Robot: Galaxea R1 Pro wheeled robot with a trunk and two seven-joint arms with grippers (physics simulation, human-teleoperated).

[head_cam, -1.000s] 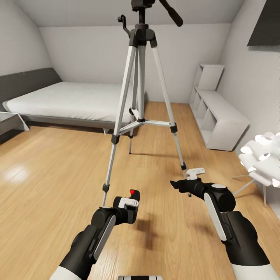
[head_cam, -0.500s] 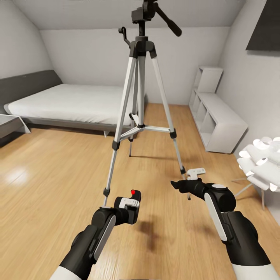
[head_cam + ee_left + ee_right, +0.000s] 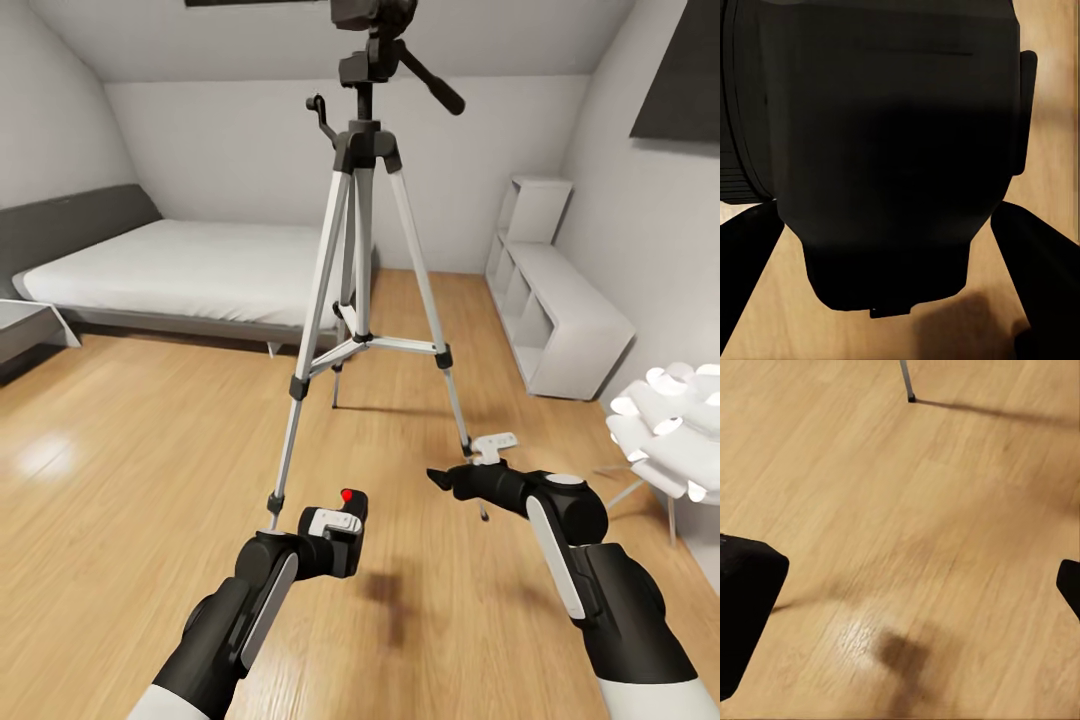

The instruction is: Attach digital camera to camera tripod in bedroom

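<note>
Left hand (image 3: 345, 530) grips digital camera (image 3: 343, 520) above wood floor (image 3: 130, 500).

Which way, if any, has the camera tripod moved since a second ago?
No. The camera tripod has its feet in the same places against the bed and white shelf; the whole view shifted, so the head camera moved.

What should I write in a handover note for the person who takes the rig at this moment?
Left gripper: shut on the digital camera, held low over the wood floor, red button up.
Right gripper: open, empty, over the floor near a front tripod foot.
Camera tripod: standing upright ahead, between the bed and the white shelf unit; its head sits well above both grippers.
Done: camera picked up, robot facing the tripod.
Left: raise the camera to the tripod head and attach it.
</note>
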